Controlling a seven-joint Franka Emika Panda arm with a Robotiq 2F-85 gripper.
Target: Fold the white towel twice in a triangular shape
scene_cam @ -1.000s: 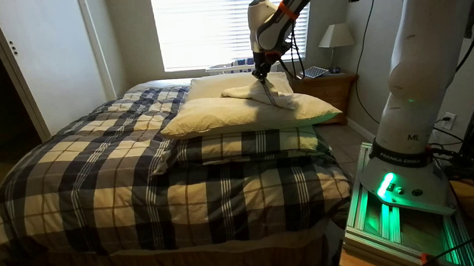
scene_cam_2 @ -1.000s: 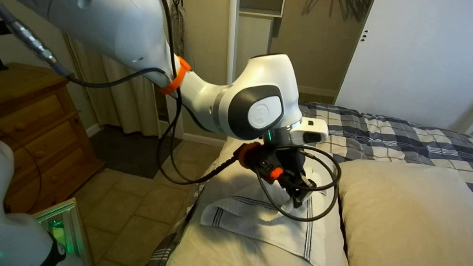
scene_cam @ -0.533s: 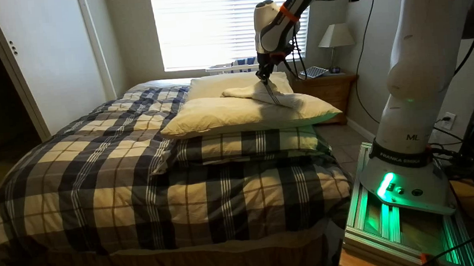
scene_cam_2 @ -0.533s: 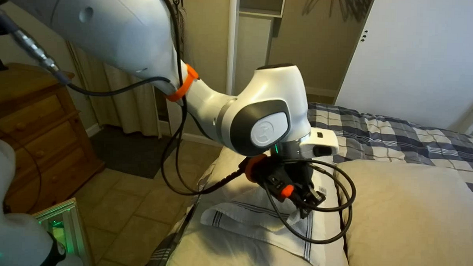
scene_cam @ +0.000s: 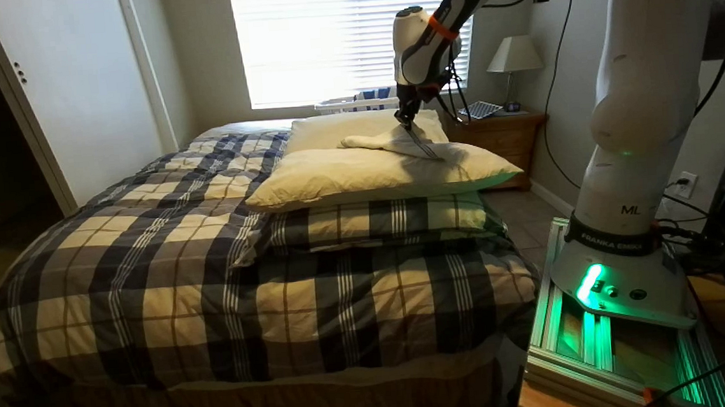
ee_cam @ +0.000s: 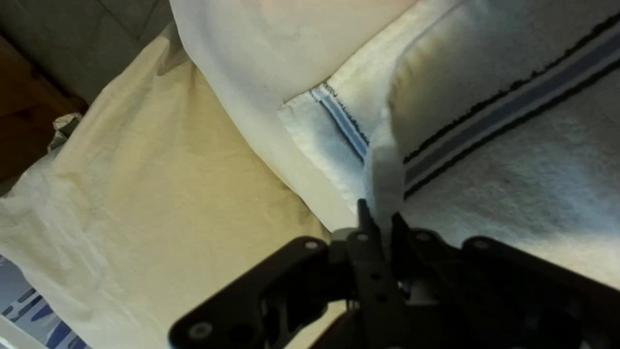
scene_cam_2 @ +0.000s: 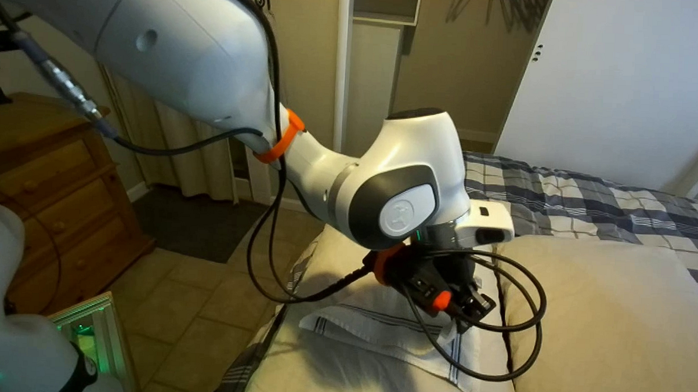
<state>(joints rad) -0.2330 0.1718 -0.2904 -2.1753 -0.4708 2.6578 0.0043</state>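
The white towel (scene_cam_2: 373,333) has dark and blue stripes near its edges and lies partly folded over on a cream pillow. It also shows in an exterior view (scene_cam: 374,142) and in the wrist view (ee_cam: 542,169). My gripper (ee_cam: 380,215) points down at the towel and is shut on a raised fold of it, which runs up between the fingertips. One striped corner lies flat on the pillow beside that fold. In both exterior views the gripper (scene_cam: 405,124) (scene_cam_2: 459,326) is low over the towel. Cables and the gripper body hide part of the towel.
The towel's pillow (scene_cam: 329,177) rests on a plaid pillow (scene_cam: 376,221) on the plaid bed (scene_cam: 184,292). Another cream pillow (scene_cam_2: 611,321) lies beside it. A nightstand (scene_cam: 508,142) with a lamp (scene_cam: 513,55) and a laundry basket (scene_cam: 355,104) stand beyond.
My gripper has moved toward the neighbouring cream pillow and slightly lower, to the right and down in both exterior views. The held fold of the towel has moved with it.
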